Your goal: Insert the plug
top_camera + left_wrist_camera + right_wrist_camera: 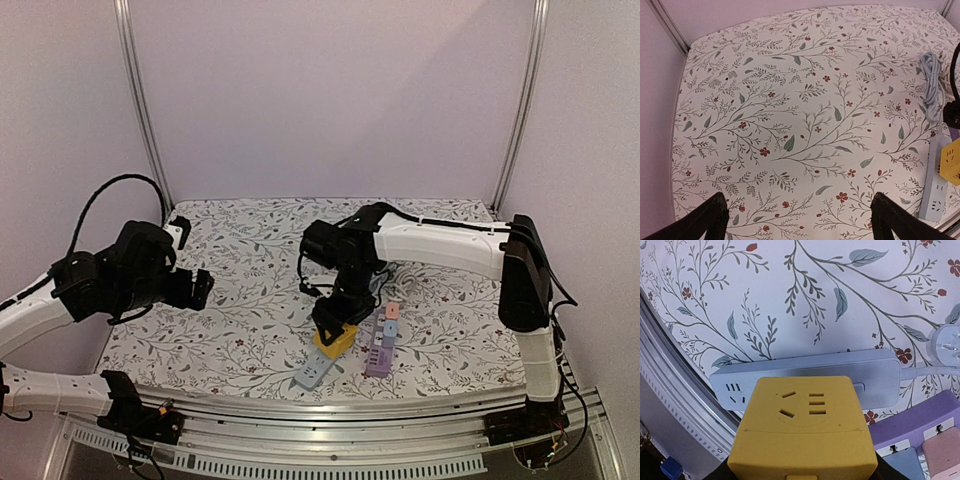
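My right gripper (pixel 335 322) is shut on a yellow cube plug adapter (pixel 337 342) and holds it over the grey-blue power strip (pixel 313 373) near the table's front edge. In the right wrist view the cube (pixel 805 430) fills the lower middle with its socket face up. It covers the middle of the strip (pixel 805 372); I cannot tell whether they touch. The strip's sockets show at its left end. My left gripper (pixel 200 288) hovers open and empty over the left of the table; its fingers (pixel 710 220) spread wide over bare cloth.
A purple strip (pixel 381 345) with pink and blue cube plugs lies right of the grey one, also in the right wrist view (pixel 920 435). The grey strip's coiled cable (pixel 930 82) and white plug (pixel 947 342) lie on the floral cloth (pixel 250 300). The table's metal front rail (pixel 330 405) is close by.
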Controlling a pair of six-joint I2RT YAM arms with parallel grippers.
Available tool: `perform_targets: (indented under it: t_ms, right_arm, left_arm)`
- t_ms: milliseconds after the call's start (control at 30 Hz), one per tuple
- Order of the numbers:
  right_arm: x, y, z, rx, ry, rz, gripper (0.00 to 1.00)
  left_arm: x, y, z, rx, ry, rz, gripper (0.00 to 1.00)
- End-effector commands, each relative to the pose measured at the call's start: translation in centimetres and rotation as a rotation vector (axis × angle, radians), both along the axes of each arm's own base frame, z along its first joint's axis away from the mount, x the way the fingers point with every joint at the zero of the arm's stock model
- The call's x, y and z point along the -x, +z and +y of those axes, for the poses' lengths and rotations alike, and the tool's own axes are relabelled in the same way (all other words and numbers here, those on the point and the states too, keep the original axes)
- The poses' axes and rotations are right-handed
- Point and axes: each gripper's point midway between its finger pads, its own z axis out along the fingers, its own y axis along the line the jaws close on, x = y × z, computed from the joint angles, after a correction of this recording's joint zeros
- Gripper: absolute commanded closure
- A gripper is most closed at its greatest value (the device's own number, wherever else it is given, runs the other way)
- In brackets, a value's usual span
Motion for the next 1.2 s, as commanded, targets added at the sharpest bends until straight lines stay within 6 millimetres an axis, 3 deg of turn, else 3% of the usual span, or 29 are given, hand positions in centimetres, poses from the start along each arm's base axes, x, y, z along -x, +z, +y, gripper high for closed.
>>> perform_targets:
  t_ms: [0,367,600,767,933,1167]
  right_arm:
    - [2.3,-1.2,-0.2,0.063,-0.027,0.092,1.00]
    - [2.1,-2.4,0.1,0.115,-0.075,0.086,1.00]
    - [3.7,-2.1,0.5,0.148,-0.028,0.080,1.00]
    - [4.9,-3.7,-0.5,0.218,0.039,0.075,1.00]
    - [4.3,-3.9,-1.2,0.241,0.057,0.032,1.00]
    - [5.1,-4.1,-2.9,0.247,0.082,0.063,1.00]
  left_arm:
    - [0.0,-0.1,0.3,-0.004,0.004,-0.009,0.01]
    - [0.0,-0.1,0.1,-0.004,-0.004,-0.006,0.01]
    - [0.1,-0.1,-0.1,-0.006,-0.008,-0.007,0.00]
    - [0.1,-0.2,-0.1,-0.007,-0.011,-0.005,0.01]
    - [0.2,-0.1,-0.2,-0.008,-0.016,-0.007,0.00]
    - [0.3,-0.2,-0.4,-0.010,-0.023,-0.004,0.01]
